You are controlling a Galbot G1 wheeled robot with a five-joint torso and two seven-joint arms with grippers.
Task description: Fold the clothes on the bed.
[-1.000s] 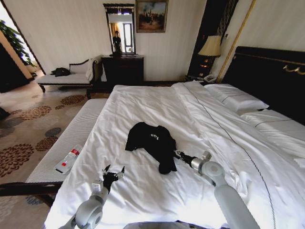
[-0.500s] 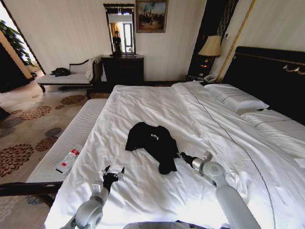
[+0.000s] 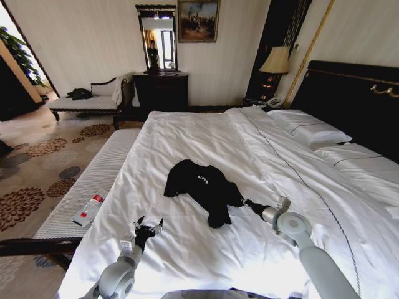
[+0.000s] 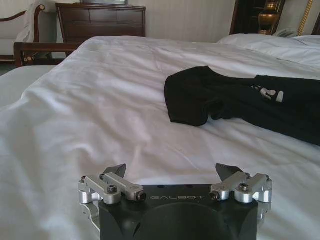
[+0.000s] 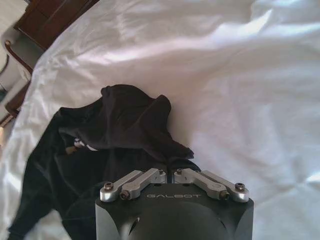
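Now right gripper pinches the black top (edge only); left gripper hangs released over the bed.

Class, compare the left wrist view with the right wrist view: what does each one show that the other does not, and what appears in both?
Left wrist view alone: the left gripper, fingers spread open, low over bare white bedding, clear of the garment, plus a dark dresser behind.

Right wrist view alone: the right gripper, fingers pinched together on a fold at the garment's edge.

Both: the black top lying crumpled on the bed.
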